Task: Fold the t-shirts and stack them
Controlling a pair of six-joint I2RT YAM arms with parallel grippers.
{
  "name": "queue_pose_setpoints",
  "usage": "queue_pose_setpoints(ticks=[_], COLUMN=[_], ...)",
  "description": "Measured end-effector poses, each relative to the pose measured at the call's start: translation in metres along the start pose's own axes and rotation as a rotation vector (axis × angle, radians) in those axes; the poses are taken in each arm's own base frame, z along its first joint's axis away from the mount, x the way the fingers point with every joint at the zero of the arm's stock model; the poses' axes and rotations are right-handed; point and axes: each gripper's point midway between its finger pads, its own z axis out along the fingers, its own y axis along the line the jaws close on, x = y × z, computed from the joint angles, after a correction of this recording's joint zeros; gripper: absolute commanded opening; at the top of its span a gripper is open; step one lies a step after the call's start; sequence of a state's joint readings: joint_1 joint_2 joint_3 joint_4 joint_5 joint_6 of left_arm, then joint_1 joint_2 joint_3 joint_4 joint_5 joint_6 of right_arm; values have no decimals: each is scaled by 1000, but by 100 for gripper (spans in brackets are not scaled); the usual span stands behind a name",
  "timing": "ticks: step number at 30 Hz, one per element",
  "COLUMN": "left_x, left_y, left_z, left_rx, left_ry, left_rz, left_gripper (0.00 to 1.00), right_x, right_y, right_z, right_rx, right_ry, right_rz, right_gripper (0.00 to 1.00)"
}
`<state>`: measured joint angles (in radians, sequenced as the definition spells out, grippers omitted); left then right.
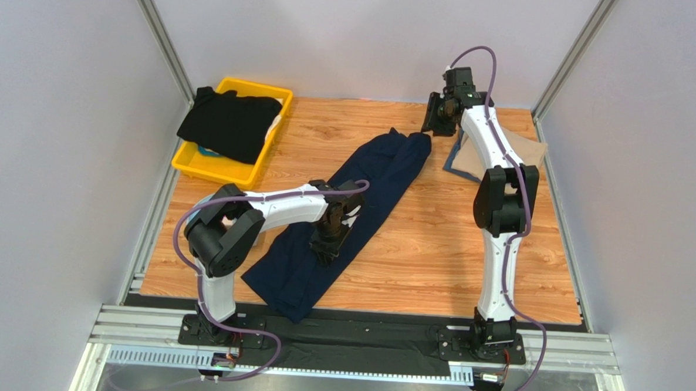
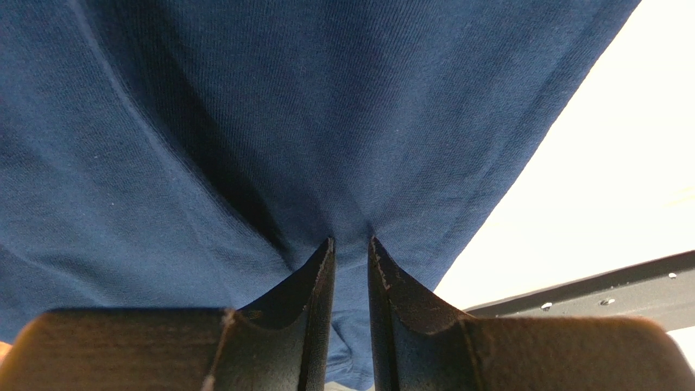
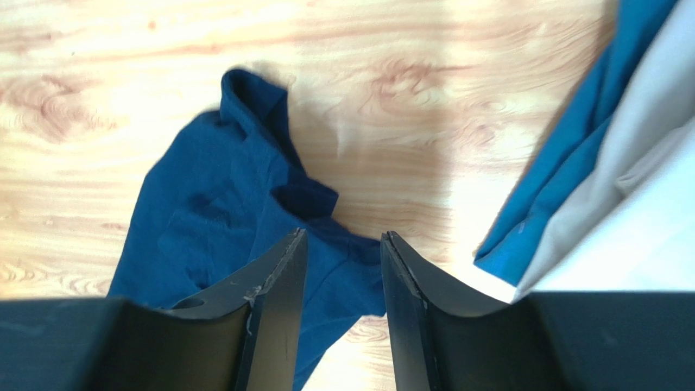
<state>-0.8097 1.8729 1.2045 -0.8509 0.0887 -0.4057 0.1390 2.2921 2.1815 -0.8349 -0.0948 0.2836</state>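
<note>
A dark navy t-shirt (image 1: 374,175) lies folded into a long strip, running diagonally across the wooden table. My left gripper (image 1: 328,239) presses down on its near half. In the left wrist view the navy t-shirt (image 2: 245,122) puckers between the narrow jaws of the left gripper (image 2: 351,240), which is shut on it. My right gripper (image 1: 436,120) hangs above the strip's far end. It stands open (image 3: 343,235) with nothing in it, and the navy t-shirt (image 3: 204,204) lies below. A tan t-shirt (image 1: 525,153) lies folded at the far right. A black t-shirt (image 1: 231,120) drapes over the bin.
A yellow bin (image 1: 211,167) stands at the far left under the black shirt. A blue cloth (image 3: 563,163) pokes out from beneath the tan t-shirt (image 3: 644,163). Grey walls close the table in on three sides. A dark metal rail (image 2: 587,285) runs along the near edge.
</note>
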Motion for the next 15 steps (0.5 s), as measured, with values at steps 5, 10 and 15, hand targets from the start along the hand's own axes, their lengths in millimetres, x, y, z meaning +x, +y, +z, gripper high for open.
queue_pose_setpoints(ticks=[5,10,15], left_x=[3,3,2], left_y=[0,1,1], left_z=[0,-1,-1], left_rx=[1,-2,-7], left_ry=[-2,-6,-8], left_rz=[-6,-14,-18], left_gripper=[29,29,29], right_x=[-5,-3,4], right_y=[-11,-24,-21], right_z=[-1,-6,-37], right_rx=[68,138,124], right_ry=[-23,-27,-33], right_rz=[0,0,8], right_gripper=[43,42,43])
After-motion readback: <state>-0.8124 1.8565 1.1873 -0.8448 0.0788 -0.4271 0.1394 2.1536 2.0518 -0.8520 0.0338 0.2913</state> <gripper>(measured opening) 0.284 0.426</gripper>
